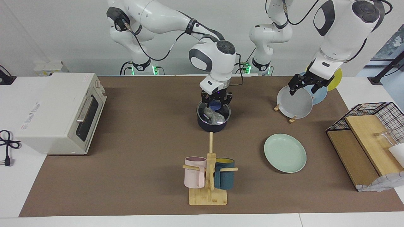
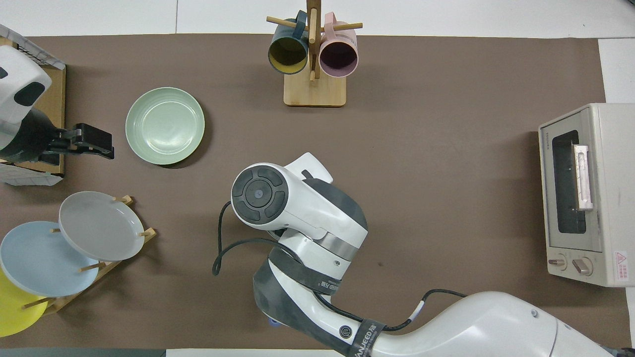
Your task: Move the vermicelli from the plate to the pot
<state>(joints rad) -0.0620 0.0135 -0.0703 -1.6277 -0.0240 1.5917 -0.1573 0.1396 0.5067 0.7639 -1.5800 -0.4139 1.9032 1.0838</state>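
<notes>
Right gripper (image 1: pixel 216 105), fingers unreadable, lowers vermicelli (image 1: pixel 215 117) into the pot (image 1: pixel 213 121), ten o'clock from the empty plate (image 1: pixel 285 153); next, release; left gripper (image 1: pixel 305 82) waits.

Lab; robot arms (image 1: pixel 176 22); mock kitchen table (image 1: pixel 142 132)

The right tool (image 1: pixel 216 102) hangs just over the pot (image 1: pixel 213 121), and the vermicelli (image 1: pixel 215 117) lies inside the pot. The plate (image 1: pixel 285 153) sits bare on the tabletop (image 1: pixel 142 142), toward the left arm's end. The left tool (image 1: pixel 305 84) waits high beside the green plate (image 1: pixel 295 102).
</notes>
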